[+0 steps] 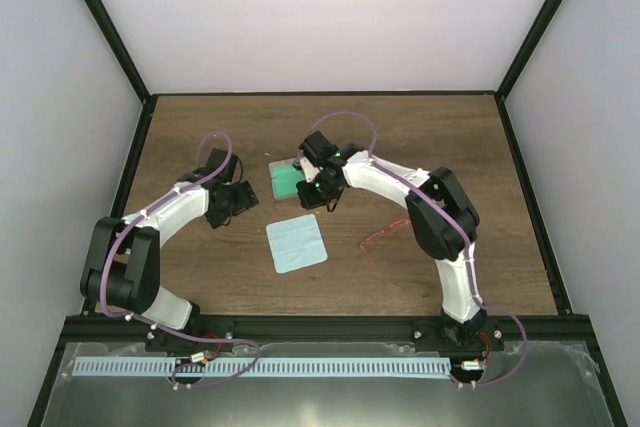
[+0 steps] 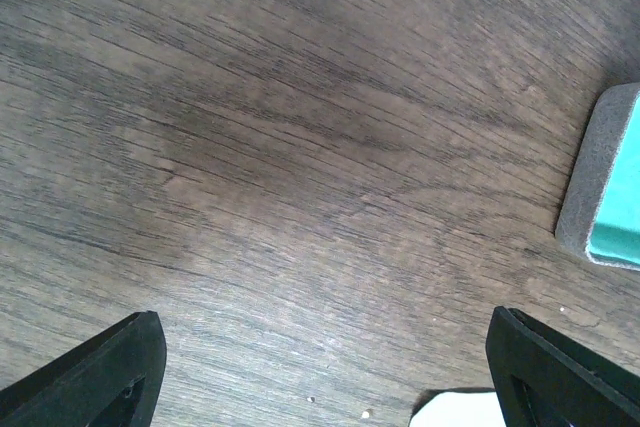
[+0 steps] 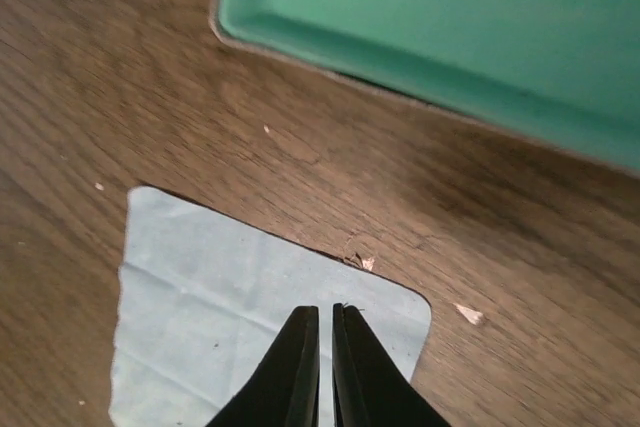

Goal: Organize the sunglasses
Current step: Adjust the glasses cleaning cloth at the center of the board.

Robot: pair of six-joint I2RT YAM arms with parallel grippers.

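Red sunglasses [image 1: 385, 236], blue cloth [image 1: 297, 243]

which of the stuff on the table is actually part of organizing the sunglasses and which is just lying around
Part of the job:
red-framed sunglasses
open grey case with green lining, probably where they go

Just lying about:
light-blue cloth, though it may belong with the set
small crumbs on the table
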